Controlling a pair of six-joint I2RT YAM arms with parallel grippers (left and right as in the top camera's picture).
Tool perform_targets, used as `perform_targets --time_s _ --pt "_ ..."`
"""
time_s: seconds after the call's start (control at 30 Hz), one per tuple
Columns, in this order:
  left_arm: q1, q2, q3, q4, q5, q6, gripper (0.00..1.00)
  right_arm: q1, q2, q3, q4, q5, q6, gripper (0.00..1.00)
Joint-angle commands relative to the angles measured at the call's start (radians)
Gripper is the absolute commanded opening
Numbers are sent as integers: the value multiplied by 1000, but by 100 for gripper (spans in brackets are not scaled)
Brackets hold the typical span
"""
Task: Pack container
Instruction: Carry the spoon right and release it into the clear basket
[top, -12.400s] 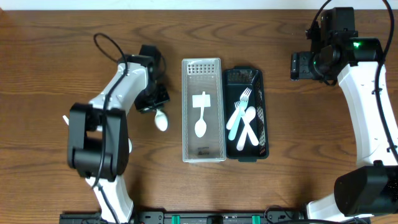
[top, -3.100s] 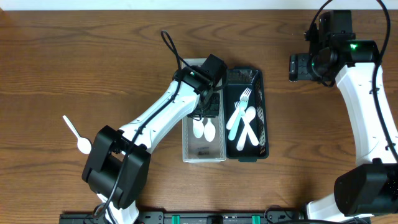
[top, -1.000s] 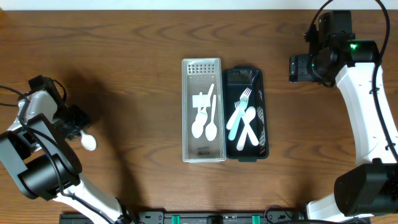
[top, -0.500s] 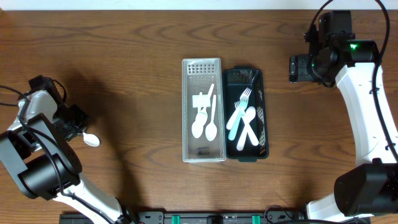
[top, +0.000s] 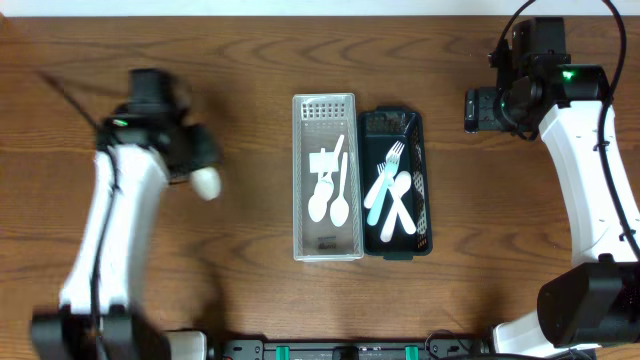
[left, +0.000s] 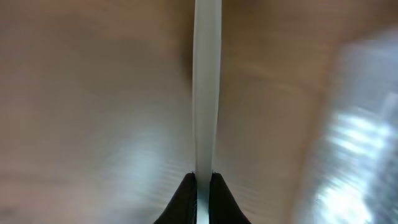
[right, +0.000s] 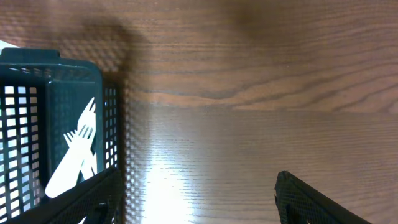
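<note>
My left gripper (top: 190, 165) is shut on a white plastic spoon (top: 205, 182) and holds it over the table left of the clear tray (top: 300, 180). In the left wrist view the spoon's handle (left: 206, 81) runs straight up from the closed fingertips (left: 203, 182), all blurred. The clear tray holds three white spoons (top: 330, 205). The dark basket (top: 420, 140) beside it holds white forks (top: 392, 185). My right gripper (top: 485, 108) is open and empty above bare wood right of the basket; its wide-spread fingers (right: 196, 199) show in the right wrist view, with the basket (right: 37, 81) at left.
The clear tray and dark basket stand side by side at the table's middle. The clear tray shows as a blurred pale shape (left: 354, 143) at the right of the left wrist view. The table's front edge carries a black rail (top: 320, 350).
The left arm has swung from the table's far left edge toward the middle, carrying the white spoon it had gripped there. The right arm has not moved.
</note>
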Motion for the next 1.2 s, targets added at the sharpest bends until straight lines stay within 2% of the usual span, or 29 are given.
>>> perform_targets --time_s 0.0,0.13,0.33,0.47,0.67,0.7,0.77,0.83,0.97,1.17 --pt "-178 -69 4 -6 -5 21 6 -5 10 -7 3 -4 -12 82" --pt "-377 -66 4 4 -7 11 6 -5 10 -7 3 -4 -12 82" --pt "-562 19 3 71 -7 -11 6 -5 10 -7 3 -4 -12 82" --pt "-613 113 3 106 -7 -13 6 -5 10 -7 2 -4 -12 82" --pt "-612 233 3 124 -7 -8 6 -5 10 -7 0 -4 -12 82" --pt "-612 241 3 129 -7 -5 12 -5 10 -7 0 -4 -12 82" --pt "-612 249 3 141 -8 -2 31 -5 10 -7 0 -4 -12 82" --pt "-612 249 4 155 -8 -1 40 -5 10 -7 0 -4 -12 82" --pt "-612 229 22 153 -13 60 47 -5 10 -7 -1 -4 -12 82" --pt "-558 96 125 96 -204 59 57 -7 10 -7 3 -3 -27 82"
